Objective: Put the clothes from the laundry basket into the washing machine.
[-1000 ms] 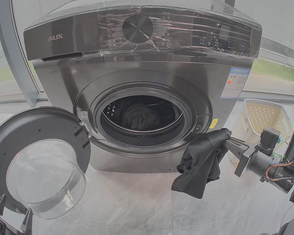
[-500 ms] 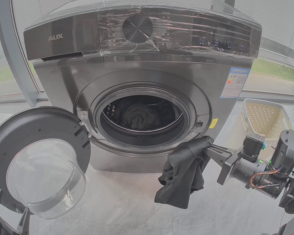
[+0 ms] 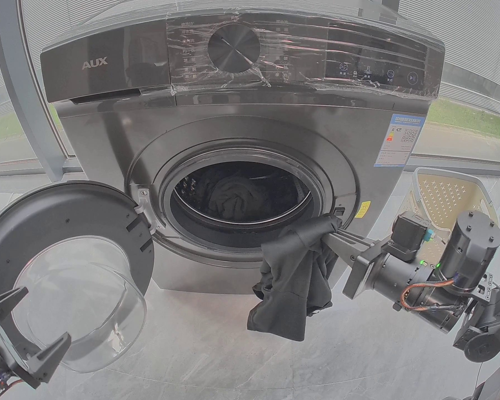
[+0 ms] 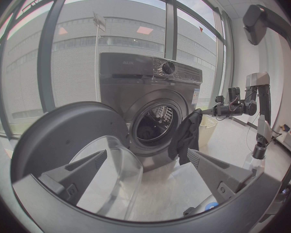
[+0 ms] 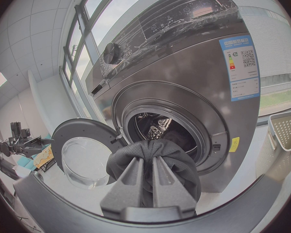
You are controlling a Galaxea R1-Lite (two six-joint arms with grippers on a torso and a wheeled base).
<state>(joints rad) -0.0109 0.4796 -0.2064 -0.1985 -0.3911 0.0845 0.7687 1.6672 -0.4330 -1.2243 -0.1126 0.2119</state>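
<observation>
Presently, a black garment [image 3: 291,284] is held clamped between the pressed-together fingers of the right gripper [image 3: 332,234], which is reached in from the right toward the front of the washing machine [image 3: 261,112]. The gathered top of the garment is seen at the lower right of the round drum opening [image 3: 241,201], while the rest hangs loose in folds before the machine's lower front, above the pale tiled floor [image 3: 205,351]; whether the cloth touches the rim cannot be told. From the right wrist view the garment [image 5: 145,148] is seen bunched over the tips of the right gripper [image 5: 147,160], with the opening just behind it. Inside the drum, other dark clothes [image 3: 236,195] are seen lying in a heap. The door [image 3: 61,223] is swung wide open to the left on its hinge, its clear bowl of glass turned outward. The left gripper [image 3: 45,315] is held low at the left, in front of that glass, with its fingers spread wide apart, as is also shown in the left wrist view [image 4: 147,152], where the hanging garment [image 4: 186,136] is seen beyond them. The laundry basket [image 3: 447,195], pale and perforated, is stood on the floor just to the right of the machine, behind the right arm. A round dial [image 3: 234,48] is set in the film-wrapped control panel, and a printed label [image 3: 400,140] is stuck at the upper right of the front.
</observation>
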